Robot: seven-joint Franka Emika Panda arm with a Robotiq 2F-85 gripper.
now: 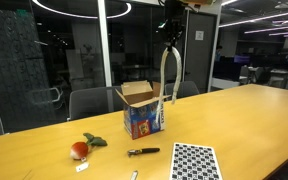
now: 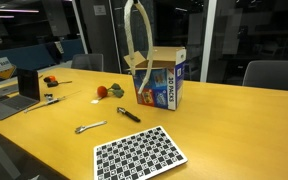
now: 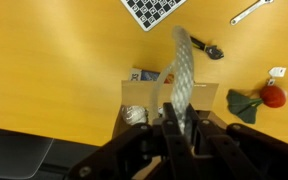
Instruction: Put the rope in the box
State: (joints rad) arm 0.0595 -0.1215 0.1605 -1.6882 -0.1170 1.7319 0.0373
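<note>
The pale rope (image 1: 165, 75) hangs in a loop from my gripper (image 1: 170, 32), high above the table. Its lower ends reach down into or beside the open box (image 1: 140, 112), a blue carton with brown flaps. In an exterior view the rope (image 2: 134, 40) arcs above the box (image 2: 161, 82). In the wrist view the rope (image 3: 182, 70) runs from between my fingers (image 3: 177, 118) down toward the box (image 3: 144, 98) below. My gripper is shut on the rope.
A black-and-white checkered sheet (image 1: 195, 161) lies at the table's front. A black stick-like object (image 1: 142, 152), a red fruit with green leaf (image 1: 81, 148), and a silver tool (image 2: 89, 127) lie on the wooden table. Chairs stand behind; a laptop (image 2: 24, 90) sits at one end.
</note>
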